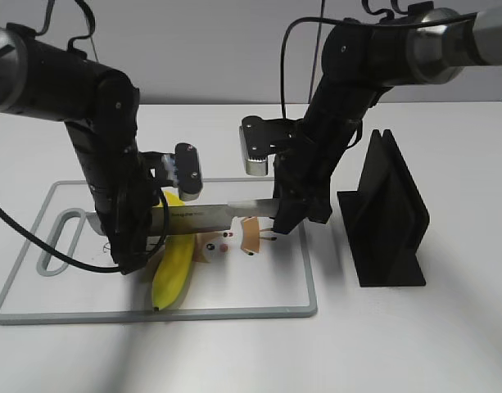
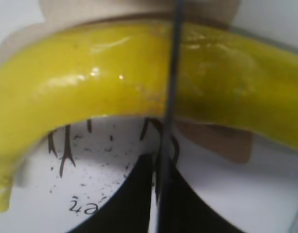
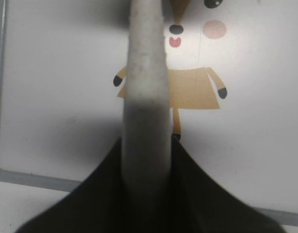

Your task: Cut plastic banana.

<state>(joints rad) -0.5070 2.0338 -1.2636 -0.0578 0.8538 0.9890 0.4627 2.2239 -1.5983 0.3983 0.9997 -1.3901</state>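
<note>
Knife over the banana, cut not yet showing.

The banana (image 1: 174, 266) is lying whole on the board (image 1: 251, 307), at about 9 o'clock from its printed cartoon. The knife (image 1: 214, 214) is crossing it edge-on; whether it is touching is unclear. The right gripper (image 1: 293, 214) is clenching the handle. The left gripper (image 1: 140, 246) is pressing down beside the banana, and it is shut.

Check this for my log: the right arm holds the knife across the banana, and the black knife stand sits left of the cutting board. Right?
Not quite: the black knife stand sits right of the cutting board, as the exterior view shows. The right gripper does hold the knife across the banana.
</note>
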